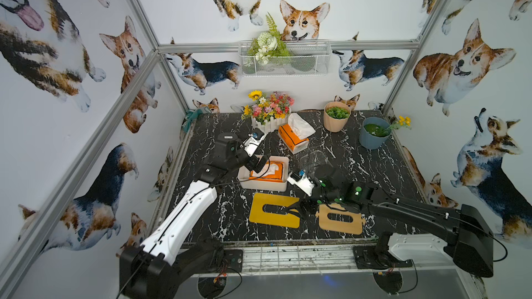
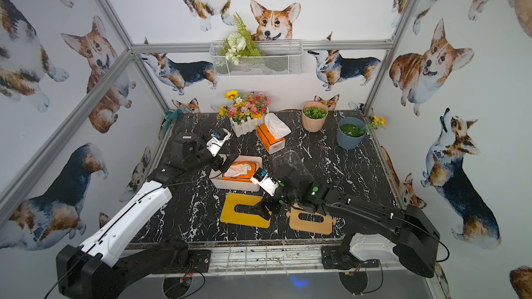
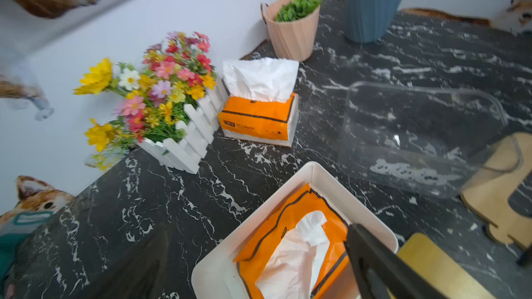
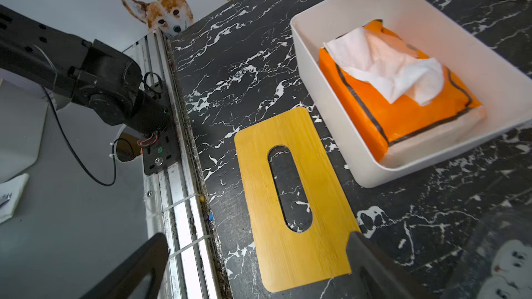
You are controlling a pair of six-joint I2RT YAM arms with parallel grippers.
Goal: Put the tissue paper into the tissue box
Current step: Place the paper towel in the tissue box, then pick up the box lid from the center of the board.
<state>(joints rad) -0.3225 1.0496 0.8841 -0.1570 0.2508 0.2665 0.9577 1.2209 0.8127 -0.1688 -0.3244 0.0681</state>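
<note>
1. Nearest: right gripper hovers over the yellow lid, jaws wide, empty. Best to pinch one edge.
2. Middle: the tissue pack sits inside the white tissue box. Left gripper is above it, jaws apart. Lift straight, clear of the loose sheet.
3. Count, going back: two lids with the tan lid, two boxes with the clear box, two packs with the spare pack, two pots.

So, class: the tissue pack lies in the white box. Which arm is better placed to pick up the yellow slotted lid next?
Probably the right: the right hand hangs open over the yellow lid, while the left hand is open above the tissue pack in the white box.
</note>
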